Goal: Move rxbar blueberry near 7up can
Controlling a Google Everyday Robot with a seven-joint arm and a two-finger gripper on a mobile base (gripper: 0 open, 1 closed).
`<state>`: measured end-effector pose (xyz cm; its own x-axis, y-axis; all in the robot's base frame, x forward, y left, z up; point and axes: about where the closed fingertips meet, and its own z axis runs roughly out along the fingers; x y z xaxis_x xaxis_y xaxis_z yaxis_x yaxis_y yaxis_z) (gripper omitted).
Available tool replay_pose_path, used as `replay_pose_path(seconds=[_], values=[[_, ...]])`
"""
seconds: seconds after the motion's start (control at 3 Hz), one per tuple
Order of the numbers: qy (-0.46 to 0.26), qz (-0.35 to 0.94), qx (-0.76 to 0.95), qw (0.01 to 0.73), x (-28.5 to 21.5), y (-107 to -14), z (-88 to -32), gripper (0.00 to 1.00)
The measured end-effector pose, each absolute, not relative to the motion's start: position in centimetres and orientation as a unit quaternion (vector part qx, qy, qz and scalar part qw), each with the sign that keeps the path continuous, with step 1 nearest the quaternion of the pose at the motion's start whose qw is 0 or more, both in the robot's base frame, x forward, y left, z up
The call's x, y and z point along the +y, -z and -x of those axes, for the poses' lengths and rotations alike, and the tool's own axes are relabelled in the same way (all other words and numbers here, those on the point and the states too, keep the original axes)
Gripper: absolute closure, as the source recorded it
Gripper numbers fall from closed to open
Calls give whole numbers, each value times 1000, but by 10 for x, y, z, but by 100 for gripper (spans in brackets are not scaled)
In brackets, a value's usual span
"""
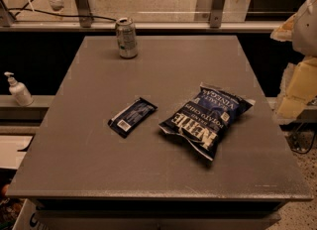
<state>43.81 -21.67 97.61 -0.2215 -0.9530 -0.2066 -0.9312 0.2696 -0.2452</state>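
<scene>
The rxbar blueberry [132,117], a small flat dark blue wrapper with a white label patch, lies on the grey table [163,70] left of centre. The 7up can [127,37] stands upright near the table's far edge, well behind the bar. My gripper [296,91] shows as pale arm parts at the right edge of the camera view, beside the table. It is far from the bar and from the can, and it holds nothing that I can see.
A large puffy dark blue Kettle chip bag [208,120] lies right of the bar. A white pump bottle [19,90] stands on a ledge left of the table. A railing and a glass wall run behind the table.
</scene>
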Motion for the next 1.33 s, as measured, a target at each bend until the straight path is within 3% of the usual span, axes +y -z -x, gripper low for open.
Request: replay_pose_path(seconds=[0.67,1.33], values=[[28,603,777,178,-207,-975,-431,0],[-32,596,767,237,-139,-950,-421,0]])
